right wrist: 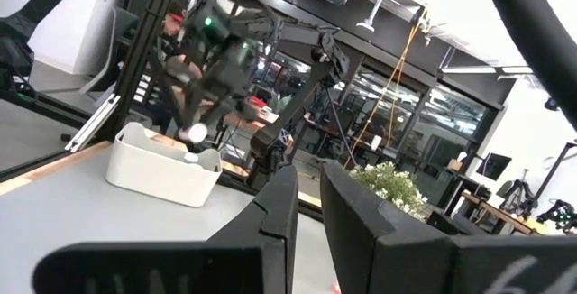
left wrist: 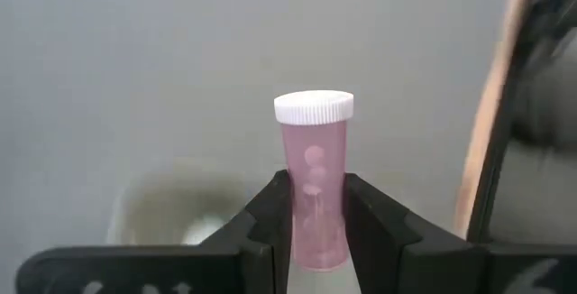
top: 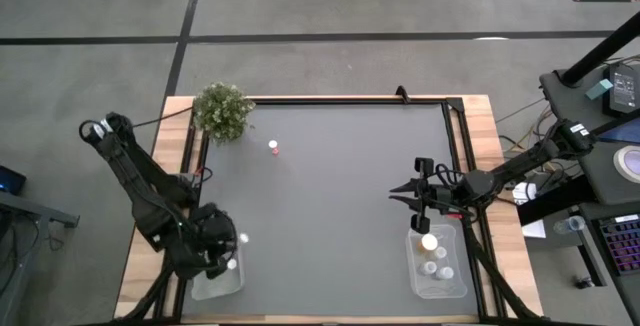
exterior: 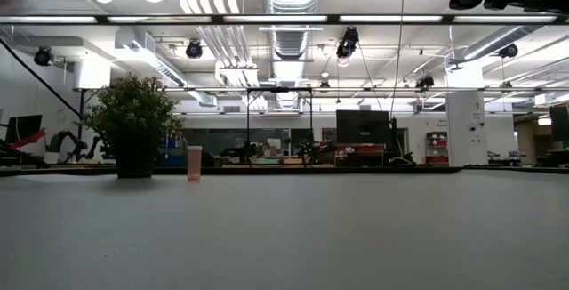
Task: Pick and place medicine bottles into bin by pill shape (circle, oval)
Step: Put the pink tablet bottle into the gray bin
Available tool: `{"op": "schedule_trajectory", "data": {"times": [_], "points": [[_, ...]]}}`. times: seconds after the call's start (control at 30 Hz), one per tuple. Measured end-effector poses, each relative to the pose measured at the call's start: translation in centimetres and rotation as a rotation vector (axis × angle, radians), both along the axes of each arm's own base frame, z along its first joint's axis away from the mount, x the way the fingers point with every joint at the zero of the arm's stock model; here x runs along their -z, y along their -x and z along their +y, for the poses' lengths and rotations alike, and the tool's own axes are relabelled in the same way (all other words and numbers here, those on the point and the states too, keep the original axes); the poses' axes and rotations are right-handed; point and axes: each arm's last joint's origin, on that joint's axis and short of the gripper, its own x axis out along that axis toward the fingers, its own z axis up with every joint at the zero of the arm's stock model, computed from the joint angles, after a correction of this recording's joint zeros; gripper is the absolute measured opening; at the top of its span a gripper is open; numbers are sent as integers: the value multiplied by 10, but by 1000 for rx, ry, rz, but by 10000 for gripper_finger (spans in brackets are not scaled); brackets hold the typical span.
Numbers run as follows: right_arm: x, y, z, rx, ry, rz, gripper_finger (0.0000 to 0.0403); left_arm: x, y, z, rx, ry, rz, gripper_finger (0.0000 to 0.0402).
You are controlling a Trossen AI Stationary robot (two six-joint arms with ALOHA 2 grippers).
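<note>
Translucent pink bottle (left wrist: 315, 190), ribbed white cap

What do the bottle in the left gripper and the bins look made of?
Pink bottle: likely translucent plastic, since the pills show through it; its ribbed white cap looks like opaque plastic. Left bin and right bin: whitish, matte, probably plastic. The left gripper clamps the bottle.

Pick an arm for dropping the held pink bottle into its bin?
Left. The left hand already grips the pink bottle over the left bin. The right hand holds nothing and sits near the right bin.
</note>
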Motion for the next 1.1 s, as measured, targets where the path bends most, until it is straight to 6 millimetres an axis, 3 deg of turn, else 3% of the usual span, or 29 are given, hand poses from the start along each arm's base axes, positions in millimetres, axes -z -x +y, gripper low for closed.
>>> {"op": "schedule_trajectory", "data": {"times": [0.23, 0.53, 0.63, 0.9, 1.1], "points": [[-1, 0, 0, -10, -35, 0, 43, -38, -25, 3, 37, -364, -543, 66], [-15, -21, 13, -131, -40, 6, 43, -61, -81, 16, 143, -648, -795, 66], [-20, -35, 19, -130, -30, 32, 43, -60, -105, 23, 207, -699, -848, 66], [-23, -67, 37, -106, -25, 96, 42, -38, -168, 33, 131, -722, -1027, 66], [-26, -75, 48, -93, -35, 104, 28, -15, -193, 29, 96, -686, -1127, 66]]}}
